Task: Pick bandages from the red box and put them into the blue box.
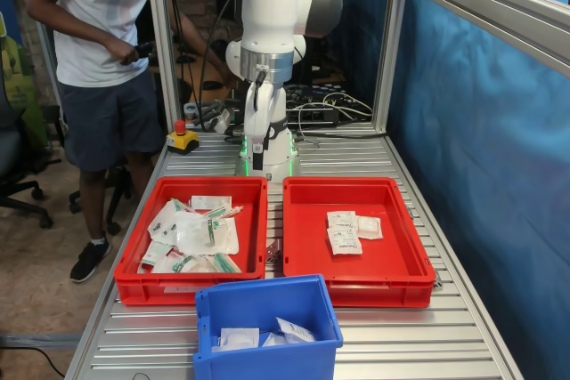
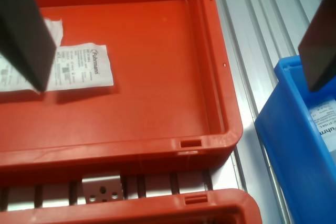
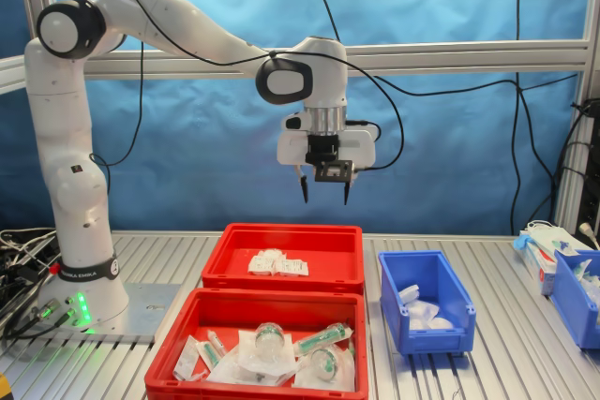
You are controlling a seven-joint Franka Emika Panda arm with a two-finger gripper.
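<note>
The red box (image 3: 281, 231) holds a few white square bandages (image 3: 277, 265) toward its back; in the first exterior view the box (image 1: 392, 264) shows the bandages (image 1: 347, 230) near its middle. The blue box (image 3: 427, 339) stands beside it, with several white packets inside, and also shows in the first exterior view (image 1: 267, 304). My gripper (image 3: 324, 190) hangs open and empty well above the red box. In the wrist view the dark fingers (image 2: 26, 30) frame the red box floor (image 2: 157, 77), a bandage (image 2: 79, 66) and the blue box's corner (image 2: 299, 129).
A twin red tray (image 3: 253, 299) heaped with green-marked packets sits beside the red box, and also shows in the first exterior view (image 1: 160, 287). Another blue bin (image 3: 574, 297) stands at the second exterior view's right. A person (image 1: 98, 42) and an emergency-stop button (image 1: 182, 138) are near the robot base.
</note>
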